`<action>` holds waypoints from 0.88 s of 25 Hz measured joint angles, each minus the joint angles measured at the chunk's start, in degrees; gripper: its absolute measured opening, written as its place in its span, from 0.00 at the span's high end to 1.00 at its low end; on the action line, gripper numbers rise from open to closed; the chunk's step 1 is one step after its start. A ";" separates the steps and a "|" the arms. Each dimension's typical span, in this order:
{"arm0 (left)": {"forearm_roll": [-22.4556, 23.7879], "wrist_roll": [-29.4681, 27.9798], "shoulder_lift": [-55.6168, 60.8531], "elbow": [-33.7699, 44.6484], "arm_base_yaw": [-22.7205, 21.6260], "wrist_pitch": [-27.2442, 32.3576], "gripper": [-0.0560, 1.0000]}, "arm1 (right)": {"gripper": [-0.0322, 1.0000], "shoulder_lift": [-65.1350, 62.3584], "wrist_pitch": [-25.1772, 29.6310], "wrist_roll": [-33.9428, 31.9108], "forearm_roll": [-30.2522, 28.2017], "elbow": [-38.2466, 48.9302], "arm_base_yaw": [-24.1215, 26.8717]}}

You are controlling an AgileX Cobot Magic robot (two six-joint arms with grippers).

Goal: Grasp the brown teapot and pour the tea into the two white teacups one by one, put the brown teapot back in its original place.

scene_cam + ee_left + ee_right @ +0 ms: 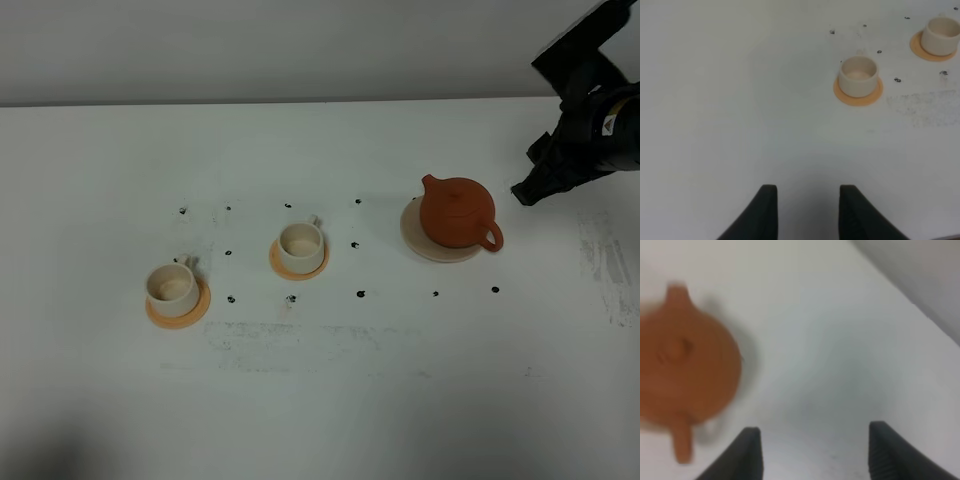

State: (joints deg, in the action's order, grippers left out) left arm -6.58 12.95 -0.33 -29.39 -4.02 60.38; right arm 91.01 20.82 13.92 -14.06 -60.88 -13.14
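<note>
The brown teapot (457,212) stands lidded on its pale round coaster (425,245), spout toward the back left and handle toward the front right. Two white teacups (300,241) (172,285) sit on orange saucers left of it; no tea shows in them. My right gripper (525,190) hovers open just right of the teapot, holding nothing. In the right wrist view the blurred teapot (685,370) lies off to one side of the open right gripper (815,440). The left gripper (807,205) has its fingers apart over bare table, well short of the nearer teacup (858,75) and the farther one (941,35).
Small black dots (360,294) mark the white tabletop (320,400) around the cups and teapot. A scuffed grey patch (300,345) runs in front of the cups. A grey wall (300,50) borders the table's far edge.
</note>
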 joint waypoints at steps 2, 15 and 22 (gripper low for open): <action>0.00 0.00 0.00 0.00 0.00 0.00 0.66 | 0.53 -2.58 -0.44 -2.75 2.83 1.66 0.00; 0.00 0.00 0.00 0.00 0.00 0.00 0.66 | 0.53 1.92 0.70 3.80 18.84 5.73 0.00; 0.00 0.00 0.00 0.00 0.00 0.00 0.66 | 0.53 7.51 7.57 15.62 29.05 0.13 0.00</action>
State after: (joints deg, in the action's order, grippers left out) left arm -6.58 12.95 -0.33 -29.39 -4.02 60.38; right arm 98.53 28.39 29.54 14.99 -60.75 -13.14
